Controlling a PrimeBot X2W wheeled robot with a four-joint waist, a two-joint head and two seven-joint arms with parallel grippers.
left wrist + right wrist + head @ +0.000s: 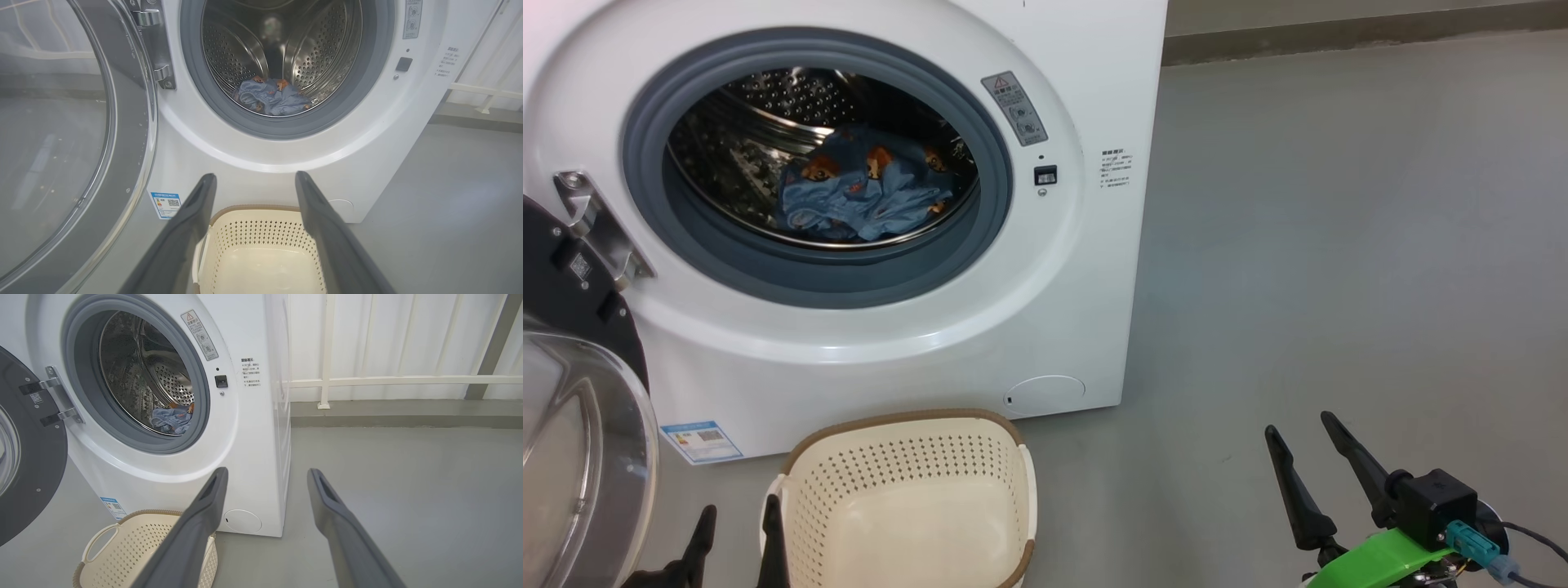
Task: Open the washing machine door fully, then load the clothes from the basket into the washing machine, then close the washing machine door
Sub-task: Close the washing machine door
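**Washer front: status in three views**

**Head view.** The washer (1045,327) stands on a grey floor (1339,245). Its door (580,318) is swung wide to the left on the hinge (596,220), and the glass bowl bulges toward us at lower left. The clothes (866,192) lie in a crumpled heap at the bottom of the drum (792,98), inside the grey ring (809,278). The basket (907,474) sits on the floor just in front of the washer, below the opening, with its bare bottom showing. A blue label (701,441) is stuck low on the washer's front, left of the basket. The left gripper (737,543) is at the basket's left rim, fingers apart with nothing between them. We cannot tell whether it touches the rim. The right gripper (1298,425) hangs over the floor well right of the basket, fingers spread and holding nothing.

**Left wrist view.** The left fingers stand wide apart, with the basket's far wall between them. Above them, the clothes rest at the drum's lowest point. The open door stands at the left.

**Right wrist view.** The right fingers are spread over the floor. One of them overlaps the basket's edge in the picture, and we cannot judge contact. The clothes show low in the drum. A white railing (367,380) runs along the wall behind.
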